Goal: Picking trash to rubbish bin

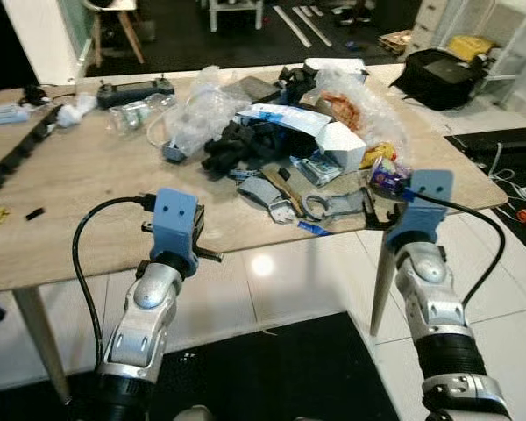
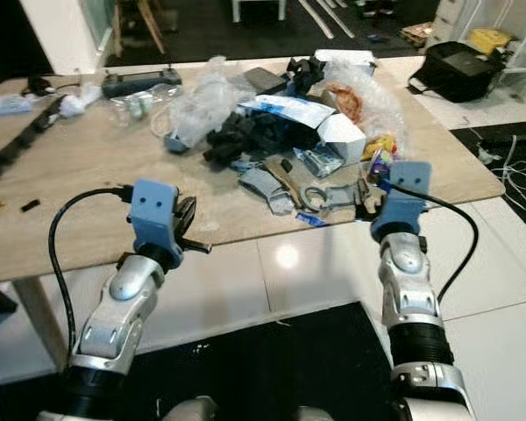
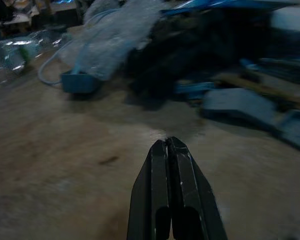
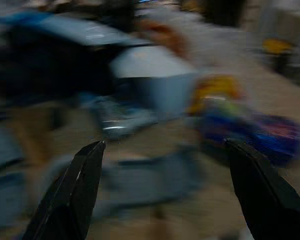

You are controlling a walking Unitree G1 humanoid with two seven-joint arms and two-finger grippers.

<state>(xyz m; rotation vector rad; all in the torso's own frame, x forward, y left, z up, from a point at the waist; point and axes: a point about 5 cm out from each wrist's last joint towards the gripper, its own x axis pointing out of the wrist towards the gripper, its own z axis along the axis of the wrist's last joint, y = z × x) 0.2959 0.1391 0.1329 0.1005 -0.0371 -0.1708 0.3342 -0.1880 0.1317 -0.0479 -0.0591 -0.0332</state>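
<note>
From the head views, the trash pile (image 1: pixel 280 140) lies heaped on the wooden table (image 1: pixel 79 175), apparently untouched; no rubbish bin can be made out, so the whole job seems left to do. In the left wrist view the left gripper (image 3: pixel 170 150) hovers over bare tabletop, fingers pressed together, holding nothing. In the blurred right wrist view the right gripper (image 4: pixel 165 165) is spread wide before a colourful wrapper (image 4: pixel 240 120) at the pile's near edge

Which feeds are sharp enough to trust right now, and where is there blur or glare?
Both eye views are sharp, with one ceiling-light glare spot on the white floor tile. Left wrist view is dim and soft; the shut left gripper stays clear. Right wrist view is motion-blurred; the open right gripper faces smeared colourful wrappers.
</note>
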